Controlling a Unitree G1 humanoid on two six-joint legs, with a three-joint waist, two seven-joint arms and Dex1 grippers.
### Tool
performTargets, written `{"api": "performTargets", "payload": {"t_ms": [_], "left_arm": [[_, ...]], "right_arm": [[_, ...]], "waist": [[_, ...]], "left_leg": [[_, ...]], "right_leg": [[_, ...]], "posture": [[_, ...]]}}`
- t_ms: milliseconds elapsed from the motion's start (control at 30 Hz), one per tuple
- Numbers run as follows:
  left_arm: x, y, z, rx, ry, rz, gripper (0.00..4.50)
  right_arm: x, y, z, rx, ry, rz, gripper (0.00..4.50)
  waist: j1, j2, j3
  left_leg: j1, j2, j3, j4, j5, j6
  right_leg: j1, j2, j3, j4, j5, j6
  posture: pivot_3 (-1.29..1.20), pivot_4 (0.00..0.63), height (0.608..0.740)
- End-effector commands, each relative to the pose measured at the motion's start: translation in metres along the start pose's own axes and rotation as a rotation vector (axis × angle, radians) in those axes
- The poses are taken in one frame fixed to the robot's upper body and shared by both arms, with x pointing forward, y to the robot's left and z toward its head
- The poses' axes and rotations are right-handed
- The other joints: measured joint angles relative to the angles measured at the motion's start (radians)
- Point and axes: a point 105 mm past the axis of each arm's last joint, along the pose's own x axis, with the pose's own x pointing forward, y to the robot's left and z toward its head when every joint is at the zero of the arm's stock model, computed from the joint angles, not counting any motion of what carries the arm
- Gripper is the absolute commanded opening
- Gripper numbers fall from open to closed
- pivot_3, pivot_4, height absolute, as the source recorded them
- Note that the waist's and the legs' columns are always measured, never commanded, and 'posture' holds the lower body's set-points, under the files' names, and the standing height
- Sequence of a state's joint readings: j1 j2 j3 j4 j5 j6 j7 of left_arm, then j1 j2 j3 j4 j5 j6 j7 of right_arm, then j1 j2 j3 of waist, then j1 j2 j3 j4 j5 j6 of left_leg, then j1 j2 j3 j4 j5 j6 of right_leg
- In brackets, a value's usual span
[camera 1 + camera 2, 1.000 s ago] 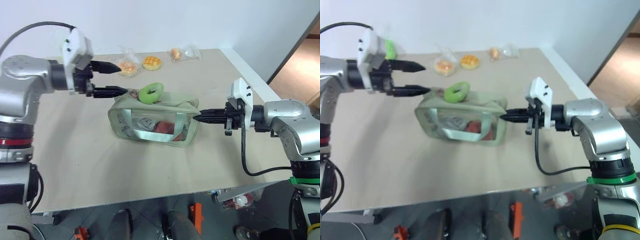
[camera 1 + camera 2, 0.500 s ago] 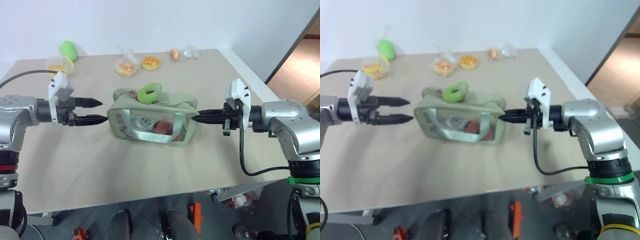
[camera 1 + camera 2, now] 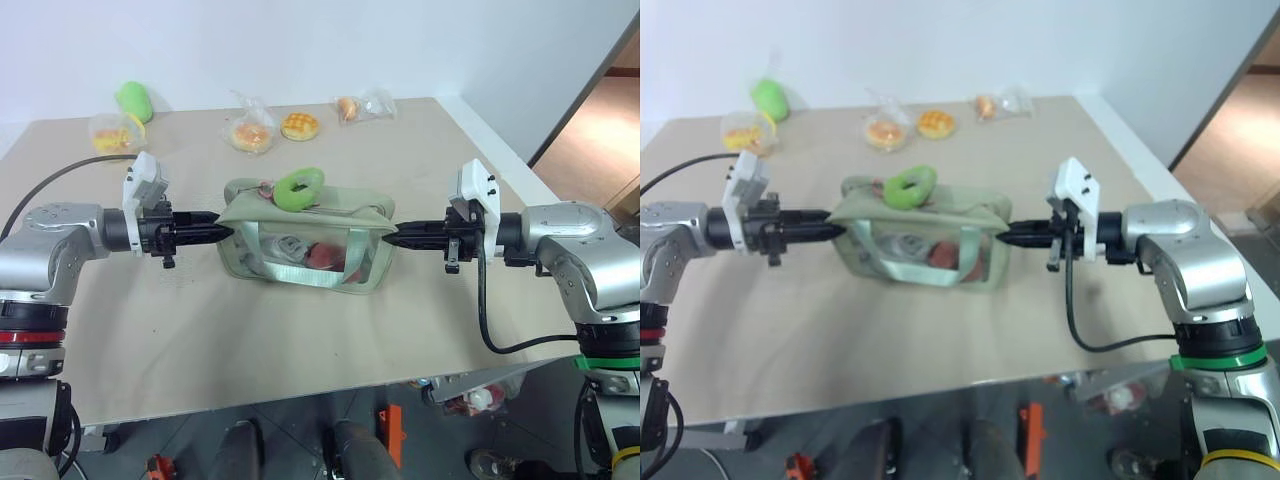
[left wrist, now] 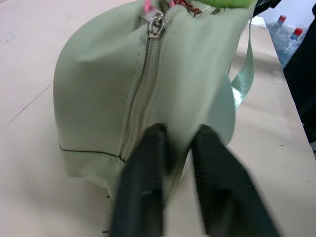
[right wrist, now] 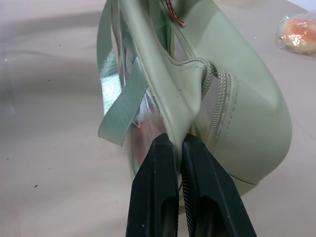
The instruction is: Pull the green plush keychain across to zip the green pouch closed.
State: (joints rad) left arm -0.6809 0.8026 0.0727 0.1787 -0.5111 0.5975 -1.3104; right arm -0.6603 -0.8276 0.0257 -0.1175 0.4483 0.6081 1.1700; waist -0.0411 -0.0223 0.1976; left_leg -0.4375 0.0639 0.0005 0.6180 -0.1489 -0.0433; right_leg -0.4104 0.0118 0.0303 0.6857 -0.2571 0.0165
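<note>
With both jaws clamped on opposite ends of the green pouch [image 3: 305,240], I see the green plush keychain [image 3: 300,187] atop it.

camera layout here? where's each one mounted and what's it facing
Head stereo pair: looks forward and down over both arms at the green pouch on the table.
Left wrist: along the left gripper, pinching the pouch's zipper end.
Right wrist: along the right gripper, shut on the pouch's other end.
Shared: every view shows the pouch.
</note>
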Motion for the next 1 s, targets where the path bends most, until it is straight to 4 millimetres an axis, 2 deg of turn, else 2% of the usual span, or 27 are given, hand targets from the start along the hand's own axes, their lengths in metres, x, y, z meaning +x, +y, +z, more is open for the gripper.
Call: {"api": "performTargets", "payload": {"t_ms": [33, 233, 267, 400, 433, 467, 533, 600, 667, 800, 833, 900, 1000], "left_arm": [[-0.001, 0.006, 0.007, 0.025, 0.005, 0.044, 0.05], [0.001, 0.002, 0.009, 0.019, 0.002, 0.047, 0.05], [0.001, 0.001, 0.009, 0.016, 0.001, 0.048, 0.0], [0.0, -0.003, 0.007, 0.008, -0.001, 0.052, 0.0], [0.0, -0.004, 0.007, 0.002, -0.003, 0.054, 0.0], [0.0, -0.005, 0.006, -0.001, -0.004, 0.056, 0.0], [0.0, -0.007, 0.005, -0.003, -0.004, 0.057, 0.0], [0.0, -0.008, 0.005, -0.007, -0.007, 0.06, 0.0], [0.001, -0.01, 0.006, -0.017, -0.021, 0.061, 0.0], [0.004, -0.011, 0.007, -0.026, -0.041, 0.062, 0.0], [0.004, -0.011, 0.007, -0.027, -0.042, 0.064, 0.0], [0.004, -0.011, 0.008, -0.027, -0.045, 0.066, 0.0], [0.004, -0.011, 0.008, -0.03, -0.051, 0.071, 0.0]], "right_arm": [[-0.005, 0.0, 0.009, -0.036, -0.023, -0.017, 0.0], [-0.009, -0.008, 0.019, -0.011, -0.093, -0.052, 0.0], [-0.013, -0.009, 0.026, 0.009, -0.14, -0.046, 0.7], [-0.028, -0.012, 0.053, 0.036, -0.276, -0.047, 1.93], [-0.033, -0.013, 0.06, 0.032, -0.303, -0.046, 2.39], [-0.04, -0.012, 0.073, 0.027, -0.358, -0.039, 2.72], [-0.055, -0.007, 0.101, 0.002, -0.474, -0.001, 2.72], [-0.061, -0.004, 0.118, -0.043, -0.527, 0.013, 2.72], [-0.051, -0.007, 0.118, -0.099, -0.476, -0.016, 2.72], [-0.003, -0.015, 0.092, -0.359, -0.191, -0.091, 2.72], [0.004, -0.016, 0.089, -0.415, -0.152, -0.1, 2.72], [0.019, -0.019, 0.089, -0.601, -0.073, -0.123, 2.72], [0.032, -0.023, 0.09, -0.823, 0.0, -0.147, 2.72]], "waist": [[0.0, 0.0, 0.0], [0.0, 0.0, 0.0], [0.0, 0.0, 0.0], [0.001, 0.0, 0.0], [0.001, 0.0, 0.0], [0.001, 0.0, 0.0], [0.001, 0.0, 0.0], [0.001, 0.0, 0.0], [0.001, 0.0, 0.0], [-0.001, 0.0, 0.0], [-0.001, 0.0, 0.0], [-0.001, 0.0, 0.0], [-0.001, 0.0, 0.0]], "left_leg": [[0.0, 0.0, 0.0, 0.0, 0.0, 0.0], [0.0, 0.0, 0.0, 0.0, 0.0, 0.0], [0.0, 0.0, 0.0, 0.0, 0.0, 0.0], [0.0, 0.0, 0.0, 0.0, 0.0, 0.0], [0.0, 0.0, 0.0, 0.0, 0.0, 0.0], [0.0, 0.0, 0.0, 0.0, 0.0, 0.0], [0.0, 0.0, 0.0, 0.0, 0.0, 0.0], [0.0, 0.0, 0.0, 0.0, 0.0, 0.0], [0.0, 0.0, 0.0, 0.0, 0.0, 0.0], [0.001, 0.0, 0.001, 0.0, 0.0, 0.0], [0.001, 0.0, 0.001, 0.0, 0.0, 0.0], [0.0, 0.0, 0.001, 0.0, 0.0, 0.0], [-0.002, -0.001, 0.003, 0.0, 0.0, 0.0]], "right_leg": [[0.0, 0.0, 0.0, 0.0, 0.0, 0.0], [0.0, 0.0, 0.0, 0.0, 0.0, 0.0], [0.0, 0.0, 0.0, 0.0, 0.0, 0.0], [0.0, -0.001, 0.001, 0.0, 0.0, 0.001], [0.0, -0.001, 0.001, 0.0, 0.0, 0.001], [0.0, -0.001, 0.0, 0.0, 0.0, 0.001], [0.0, -0.001, 0.0, 0.0, 0.0, 0.001], [0.0, -0.001, 0.001, 0.0, 0.0, 0.001], [0.0, 0.0, 0.0, 0.0, 0.0, 0.0], [0.0, 0.0, 0.001, 0.0, 0.0, 0.0], [0.0, 0.0, 0.001, 0.0, 0.001, 0.0], [-0.001, 0.0, 0.002, 0.0, 0.001, 0.0], [-0.003, -0.001, 0.003, 0.0, 0.001, 0.001]], "posture": [[0.0, 0.15, 0.74], [0.0, 0.15, 0.74], [0.0, 0.15, 0.74], [0.0, 0.15, 0.74], [0.0, 0.15, 0.74], [0.0, 0.15, 0.74], [0.0, 0.15, 0.74], [0.0, 0.15, 0.74], [0.0, 0.15, 0.74], [0.0, 0.15, 0.74], [0.0, 0.15, 0.74], [0.0, 0.15, 0.74], [0.0, 0.15, 0.74]]}}
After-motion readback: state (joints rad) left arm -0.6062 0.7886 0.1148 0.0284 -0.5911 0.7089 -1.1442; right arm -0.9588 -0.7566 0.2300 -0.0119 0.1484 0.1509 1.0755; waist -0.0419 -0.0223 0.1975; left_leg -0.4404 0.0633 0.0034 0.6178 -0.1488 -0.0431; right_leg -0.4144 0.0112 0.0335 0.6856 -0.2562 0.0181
